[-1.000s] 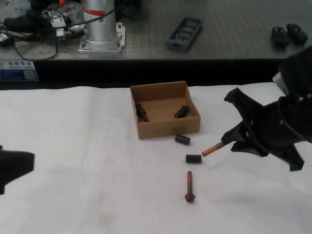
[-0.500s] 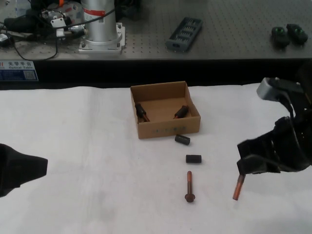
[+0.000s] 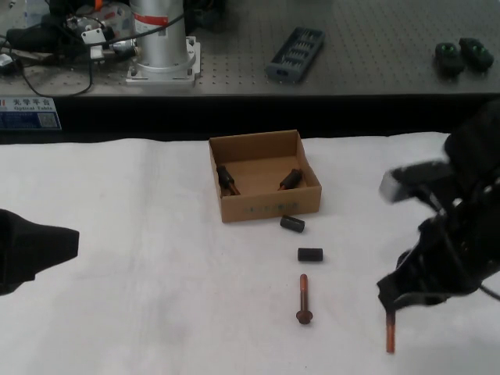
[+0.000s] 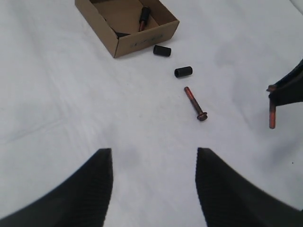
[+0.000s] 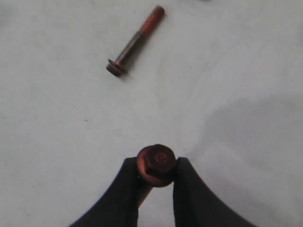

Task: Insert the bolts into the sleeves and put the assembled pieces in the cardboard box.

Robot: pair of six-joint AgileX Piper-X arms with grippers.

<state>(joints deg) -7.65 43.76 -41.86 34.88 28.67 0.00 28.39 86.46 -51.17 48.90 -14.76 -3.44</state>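
A white cloth (image 3: 141, 219) covers the table in the foreground. Behind it, a perforated metal surface (image 3: 375, 47) carries a silver column (image 3: 160, 35) on a base plate, tangled cables (image 3: 47, 39), a blue-grey slotted tray (image 3: 295, 53) and two dark round pieces (image 3: 464, 55).

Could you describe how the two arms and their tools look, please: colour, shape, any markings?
Both are matte black. The left tool has two broad fingers with rounded tips; the right tool has fingers that taper toward the tips and curve inward. The right arm is black too, with one light grey part. I see no markings.
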